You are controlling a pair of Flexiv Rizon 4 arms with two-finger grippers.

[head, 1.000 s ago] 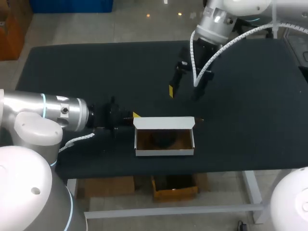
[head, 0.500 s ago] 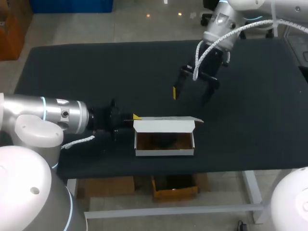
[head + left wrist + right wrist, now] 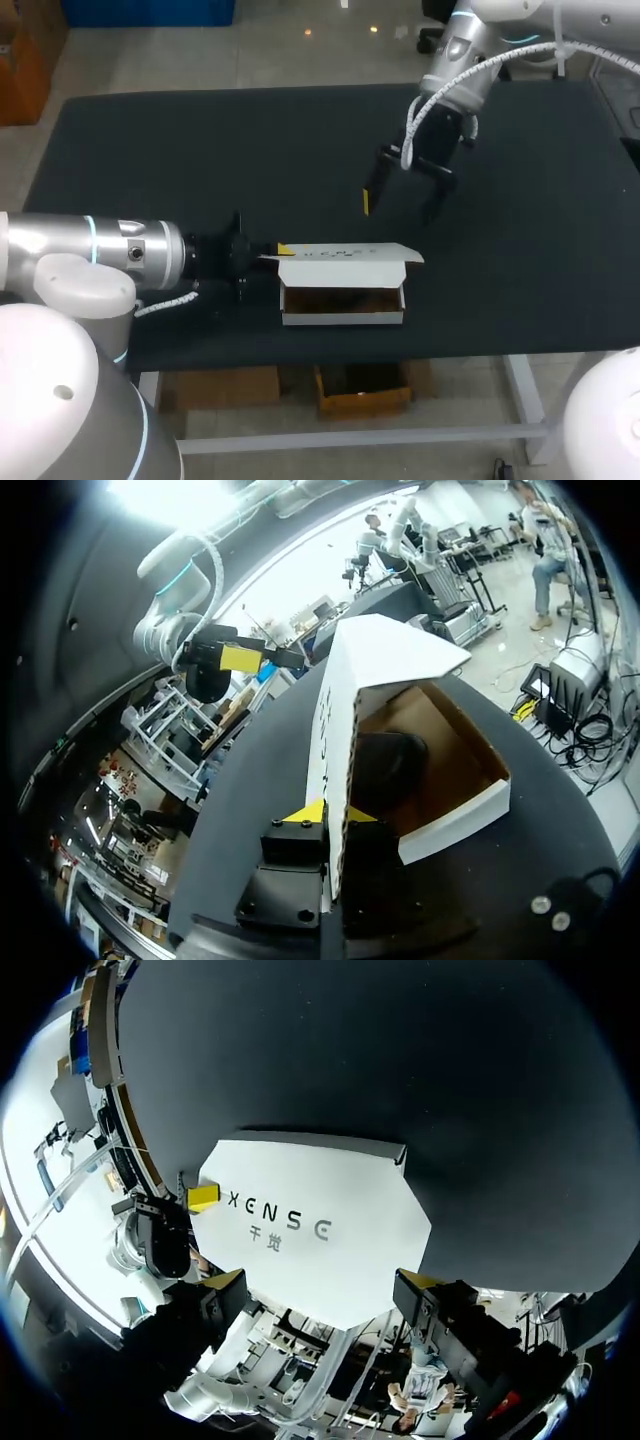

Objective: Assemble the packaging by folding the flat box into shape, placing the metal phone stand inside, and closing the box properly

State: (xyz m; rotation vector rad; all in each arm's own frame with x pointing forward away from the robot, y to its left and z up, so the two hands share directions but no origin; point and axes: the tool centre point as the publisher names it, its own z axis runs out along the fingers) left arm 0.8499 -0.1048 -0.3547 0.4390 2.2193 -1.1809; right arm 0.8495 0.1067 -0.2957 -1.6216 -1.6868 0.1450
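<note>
the left gripper (image 3: pixel 278 250) pinches the left end of the white lid flap (image 3: pixel 345 253), a yellow tip pressed to each face. the flap leans over the open white cardboard box (image 3: pixel 342 316) near the front edge of the black table (image 3: pixel 200 150). the dark metal phone stand (image 3: pixel 385 770) sits inside the box. the right gripper (image 3: pixel 402 203) hangs above the table behind the box, jaws spread wide around nothing.

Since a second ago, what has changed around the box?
The left gripper, pinching the lid, has swung it down partway over the box. The right gripper sank a little, open. The box and phone stand stayed put.
</note>
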